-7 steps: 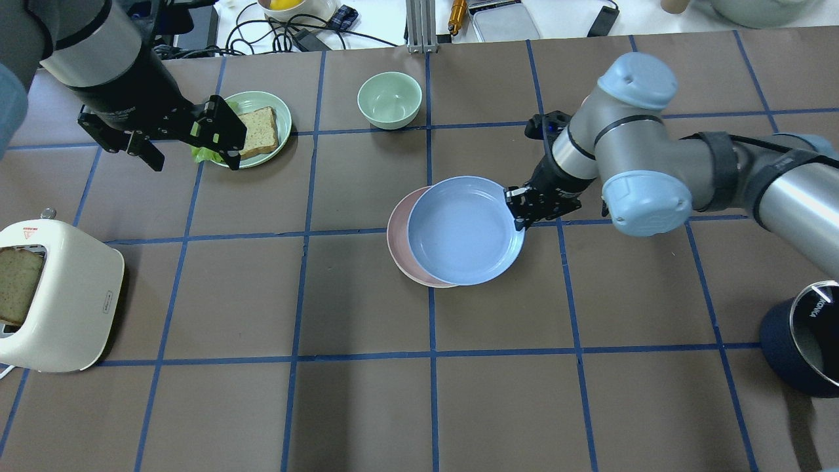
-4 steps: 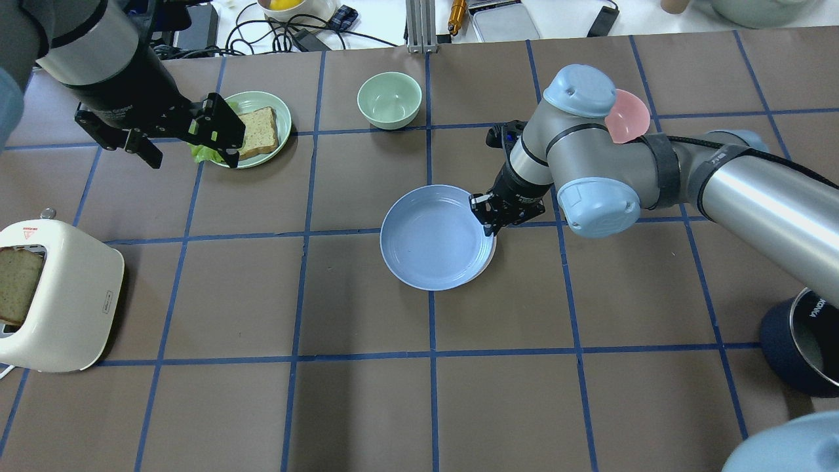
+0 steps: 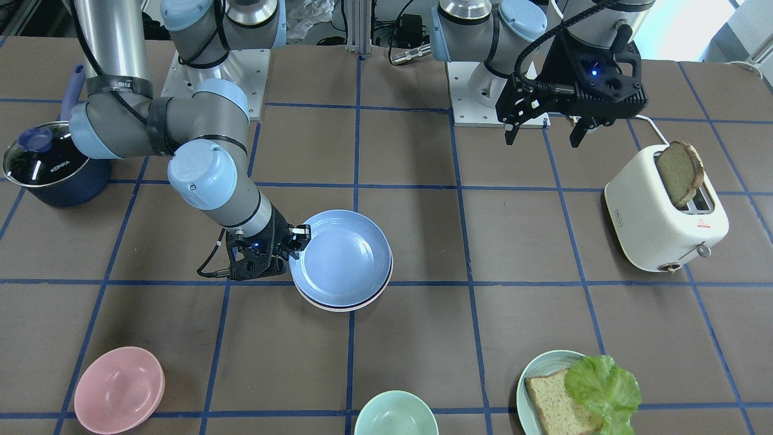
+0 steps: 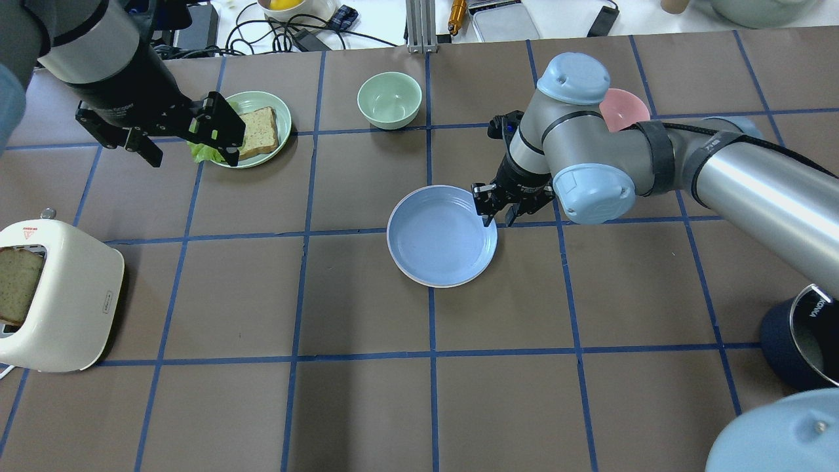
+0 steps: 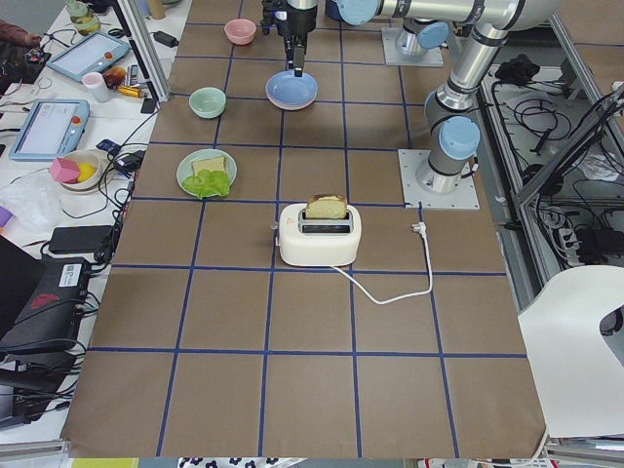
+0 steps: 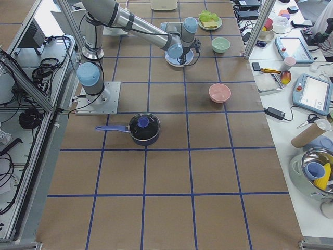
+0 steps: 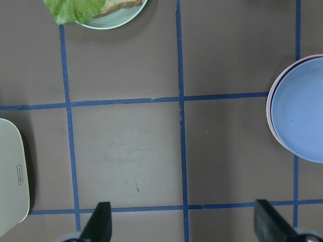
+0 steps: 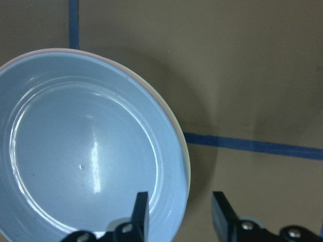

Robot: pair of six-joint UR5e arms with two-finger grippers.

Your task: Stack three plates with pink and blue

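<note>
The light blue plate (image 4: 440, 236) lies on top of a stack in the middle of the table. It also shows in the front view (image 3: 339, 257) and the right wrist view (image 8: 86, 151). Only a thin rim of the pale pink plate (image 8: 50, 50) shows under it. My right gripper (image 4: 490, 213) is open, its fingers astride the blue plate's right rim, one inside and one outside (image 8: 179, 212). My left gripper (image 4: 191, 154) is open and empty, high up near the bread plate.
A pale teal plate with bread and lettuce (image 4: 282, 118) and a green bowl (image 4: 389, 99) stand at the far side. A pink bowl (image 3: 118, 389) sits behind my right arm. A white toaster (image 4: 56, 305) stands at the left and a dark pot (image 3: 51, 163) at the right.
My right gripper carried the blue plate leftward over the pink plate. The blue plate now lies centred on the stack, with the fingers apart at its rim. My left arm has barely moved.
</note>
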